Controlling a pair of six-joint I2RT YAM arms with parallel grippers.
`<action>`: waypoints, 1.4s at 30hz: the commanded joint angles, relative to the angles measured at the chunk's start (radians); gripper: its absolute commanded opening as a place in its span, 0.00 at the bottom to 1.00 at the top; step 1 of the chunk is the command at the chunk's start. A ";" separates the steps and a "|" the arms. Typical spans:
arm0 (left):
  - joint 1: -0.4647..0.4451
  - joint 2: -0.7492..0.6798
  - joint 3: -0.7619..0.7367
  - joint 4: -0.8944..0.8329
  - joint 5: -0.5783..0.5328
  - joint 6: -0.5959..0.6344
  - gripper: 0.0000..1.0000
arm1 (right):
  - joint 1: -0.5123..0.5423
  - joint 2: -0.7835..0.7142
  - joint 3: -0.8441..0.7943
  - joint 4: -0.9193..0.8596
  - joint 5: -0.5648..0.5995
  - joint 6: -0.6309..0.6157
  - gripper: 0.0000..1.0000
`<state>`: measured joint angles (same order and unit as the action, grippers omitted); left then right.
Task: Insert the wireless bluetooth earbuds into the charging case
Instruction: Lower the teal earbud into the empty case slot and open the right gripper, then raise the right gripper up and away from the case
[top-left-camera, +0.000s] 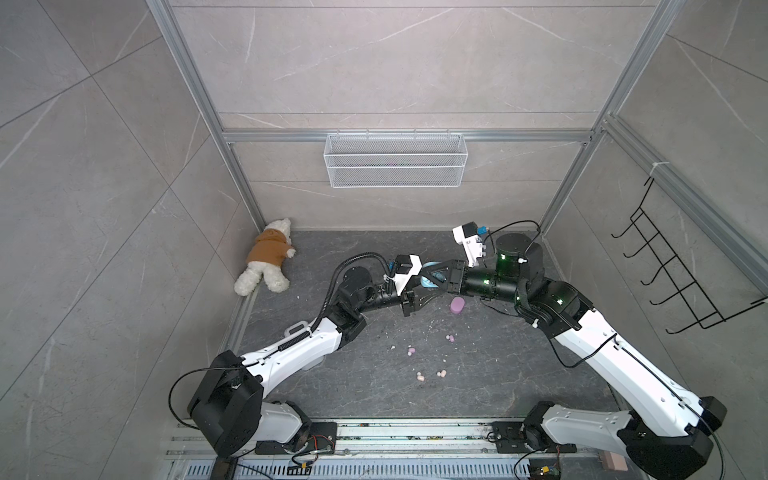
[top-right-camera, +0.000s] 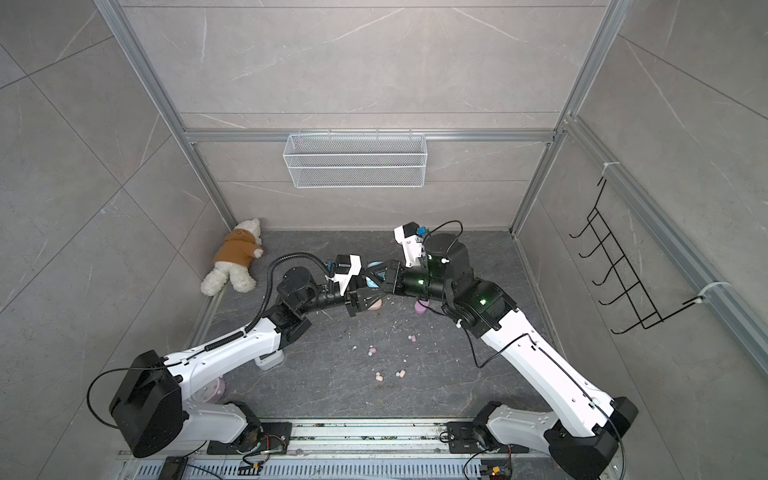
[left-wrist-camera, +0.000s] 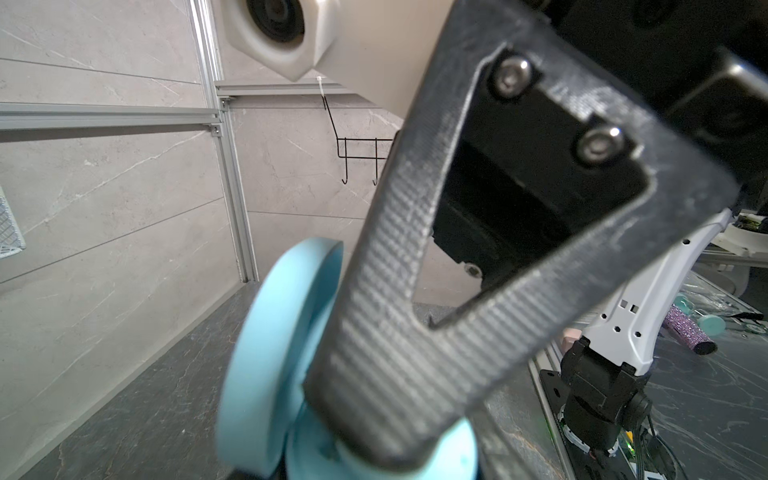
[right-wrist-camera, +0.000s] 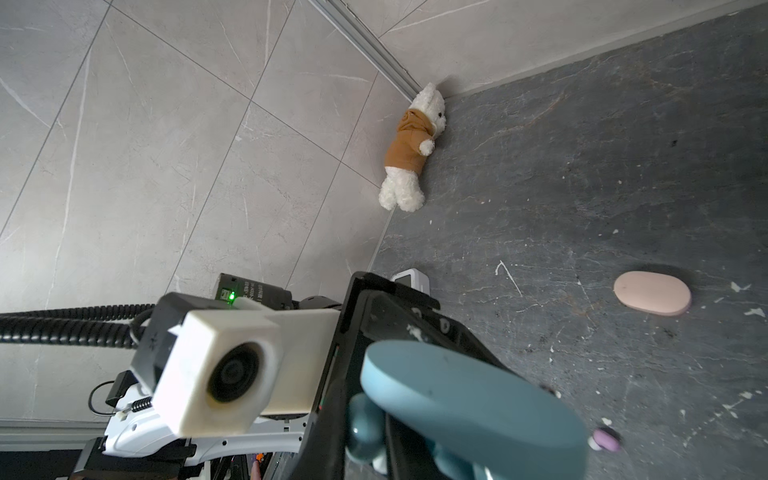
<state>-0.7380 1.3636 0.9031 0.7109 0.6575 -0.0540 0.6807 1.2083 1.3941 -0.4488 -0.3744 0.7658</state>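
Observation:
Both arms meet above the table's middle. My left gripper (top-left-camera: 420, 293) is shut on the base of a light blue charging case (top-left-camera: 430, 283), held in the air with its lid (right-wrist-camera: 469, 399) swung open. My right gripper (top-left-camera: 428, 277) reaches in from the right, part open at a light blue earbud (right-wrist-camera: 365, 428) right at the case. Its ribbed dark finger (left-wrist-camera: 395, 353) covers the case's wells in the left wrist view. Lilac earbuds (top-left-camera: 411, 352) (top-left-camera: 449, 338) and peach earbuds (top-left-camera: 421, 377) (top-left-camera: 441, 374) lie loose on the dark table nearer the front.
A lilac case (top-left-camera: 457, 306) and a peach case (top-right-camera: 376, 305) lie shut on the table under the grippers. A teddy bear (top-left-camera: 268, 262) sits in the back left corner. A wire basket (top-left-camera: 395, 160) hangs on the back wall and a black hook rack (top-left-camera: 673, 266) on the right wall. White specks litter the table.

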 joint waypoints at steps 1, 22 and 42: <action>-0.004 -0.047 0.035 0.040 0.008 0.028 0.14 | 0.006 -0.002 0.027 -0.039 0.034 -0.024 0.19; -0.008 -0.062 0.031 0.026 -0.004 0.045 0.14 | 0.009 -0.002 0.046 -0.087 0.039 -0.042 0.31; -0.008 -0.072 0.023 -0.009 -0.038 0.080 0.14 | 0.009 0.009 0.277 -0.324 0.095 -0.113 0.46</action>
<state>-0.7418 1.3251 0.9031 0.6743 0.6289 -0.0074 0.6853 1.2114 1.5944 -0.7040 -0.2966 0.6922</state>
